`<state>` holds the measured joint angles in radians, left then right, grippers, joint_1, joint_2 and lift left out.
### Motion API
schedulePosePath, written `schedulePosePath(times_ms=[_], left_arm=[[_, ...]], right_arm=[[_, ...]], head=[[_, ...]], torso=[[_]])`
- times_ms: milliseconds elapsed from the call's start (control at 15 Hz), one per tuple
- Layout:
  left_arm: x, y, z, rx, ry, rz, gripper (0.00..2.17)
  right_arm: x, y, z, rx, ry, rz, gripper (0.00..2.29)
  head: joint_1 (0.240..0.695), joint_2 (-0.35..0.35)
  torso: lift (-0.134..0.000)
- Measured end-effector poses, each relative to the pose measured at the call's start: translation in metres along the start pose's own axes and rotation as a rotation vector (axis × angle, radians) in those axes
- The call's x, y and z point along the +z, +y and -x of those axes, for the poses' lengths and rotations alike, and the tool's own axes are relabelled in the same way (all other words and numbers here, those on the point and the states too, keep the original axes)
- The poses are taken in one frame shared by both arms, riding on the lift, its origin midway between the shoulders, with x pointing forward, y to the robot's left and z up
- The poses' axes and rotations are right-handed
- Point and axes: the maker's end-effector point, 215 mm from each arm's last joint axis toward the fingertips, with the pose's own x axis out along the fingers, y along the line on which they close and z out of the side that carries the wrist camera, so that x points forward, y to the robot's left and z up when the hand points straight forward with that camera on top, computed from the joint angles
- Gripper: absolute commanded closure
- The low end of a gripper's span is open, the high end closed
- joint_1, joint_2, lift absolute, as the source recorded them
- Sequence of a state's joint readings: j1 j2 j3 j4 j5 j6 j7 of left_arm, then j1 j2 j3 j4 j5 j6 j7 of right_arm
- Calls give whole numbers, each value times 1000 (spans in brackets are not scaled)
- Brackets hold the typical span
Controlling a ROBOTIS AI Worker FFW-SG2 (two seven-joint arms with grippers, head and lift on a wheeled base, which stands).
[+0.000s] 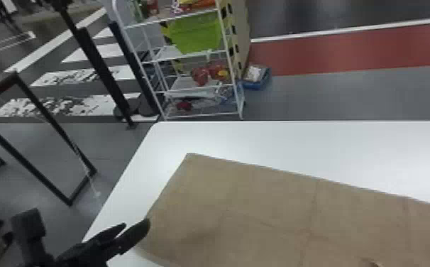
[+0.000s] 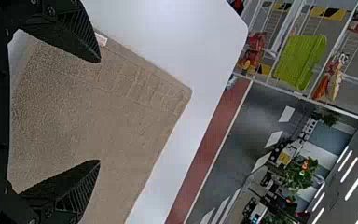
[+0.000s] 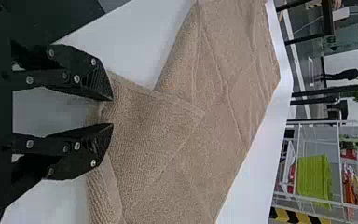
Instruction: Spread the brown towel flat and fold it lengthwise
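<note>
The brown towel lies on the white table, from the centre to the lower right of the head view; its long axis slants gently downward to the right edge. The left pincer, lower left, stands wide open at its left end; the right pincer, left of centre in the right wrist view, is parted beside a turned-over flap.

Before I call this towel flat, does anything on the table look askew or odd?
Yes, the towel does. By the right gripper, a flap lies folded over it at a slant, out of line with the long edges. I see no spill or damage.
</note>
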<state>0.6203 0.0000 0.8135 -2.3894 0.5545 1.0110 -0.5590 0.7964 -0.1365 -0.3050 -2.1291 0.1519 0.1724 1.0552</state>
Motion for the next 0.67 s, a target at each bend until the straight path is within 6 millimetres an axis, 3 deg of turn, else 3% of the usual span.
schedulePosePath(times_ms=[333,667], left_arm=[[-1,-2,0,-5,3,-1,137],[-1,-6,-1,-10,3,-5,137]], right_arm=[[-1,-15,15,-22,-2,0,1443],[-6,-41,44,-70,-3,-14,1447]], head=[[695,350],[695,257]], torso=[[-123],[-123]])
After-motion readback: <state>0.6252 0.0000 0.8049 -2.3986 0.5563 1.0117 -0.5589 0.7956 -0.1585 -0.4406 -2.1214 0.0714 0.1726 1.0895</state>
